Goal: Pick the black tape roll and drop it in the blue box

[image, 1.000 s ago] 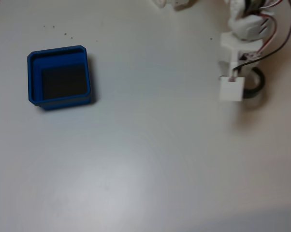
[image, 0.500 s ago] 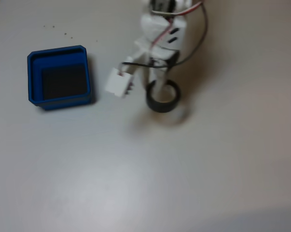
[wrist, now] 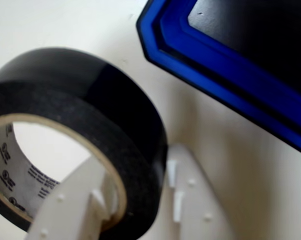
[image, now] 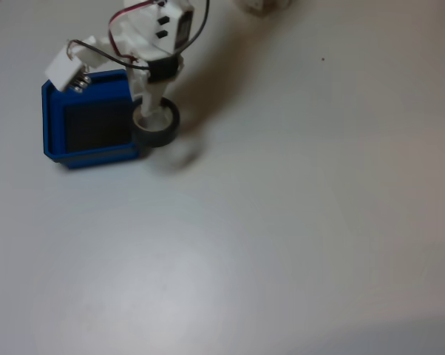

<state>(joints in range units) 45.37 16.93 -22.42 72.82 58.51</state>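
The pincer (wrist: 135, 197) grips the black tape roll (wrist: 90, 125): in the wrist view we see one white finger (wrist: 73, 200) inside the pale core and the other finger (wrist: 190, 200) outside the black wall, pinching the ring between them. In the fixed view the tape roll (image: 156, 127) hangs under the white arm (image: 152, 37) right at the right wall of the blue box (image: 54, 122), overlapping that wall and the table (image: 282, 222) beside it, not yet over the dark floor of the box.

We judge the risk here to be an early release. If the pincer lets go now, the roll may strike the rim and tip out to the right, or roll away across the table, since a ring like this rolls freely once on its edge. The wrist view shows the blue box (wrist: 230, 85) off to the upper right with its stepped rim close to the roll, so a low carry could also clip the wall and push the light box aside. The hold is on one wall of the ring only, so the roll could pivot in the grip, and we cannot tell how firm that hold is.
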